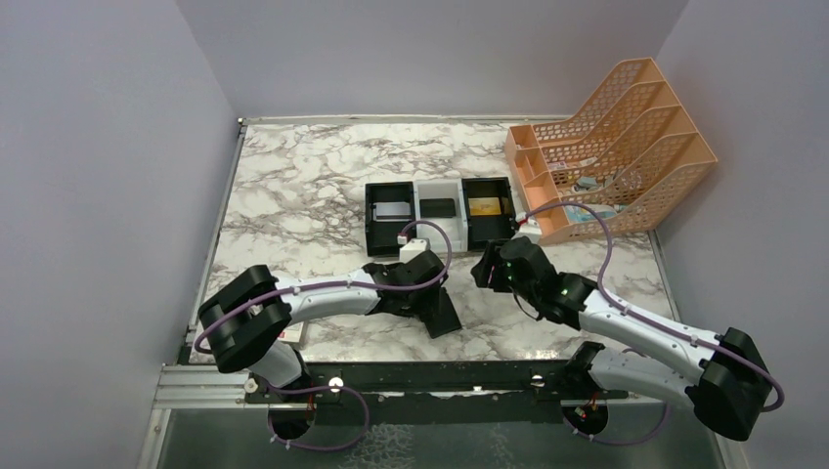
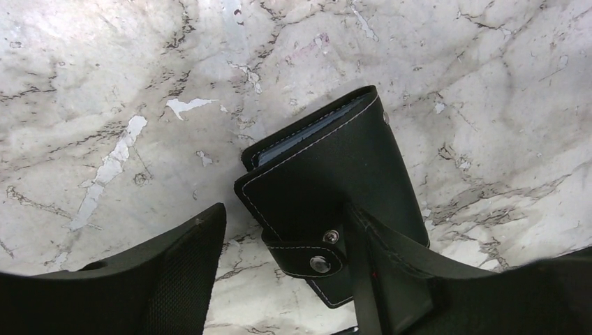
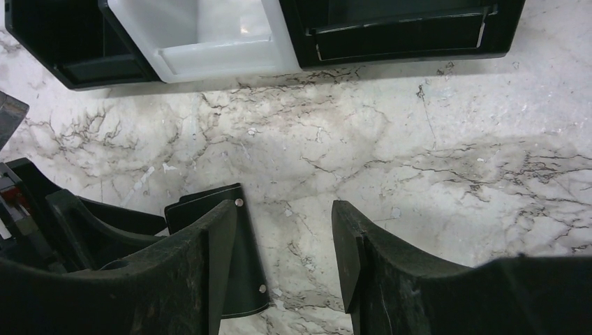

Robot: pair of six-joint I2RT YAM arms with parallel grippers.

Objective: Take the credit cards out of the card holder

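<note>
The black card holder lies folded on the marble, its snap tab toward the camera and a bluish-grey inner edge showing at its far side. My left gripper is open over it: the right finger lies across the holder, and the left finger stands apart on bare marble. In the top view the holder is under my left gripper. A silver-grey card and a gold-tan card lie in the tray's black end compartments. My right gripper is open and empty just right of the holder.
The black-white-black tray stands behind both grippers, with a dark flat item in its white middle; its near wall shows in the right wrist view. An orange file rack stands at the back right. My left wrist camera's white mount sits by the tray's front.
</note>
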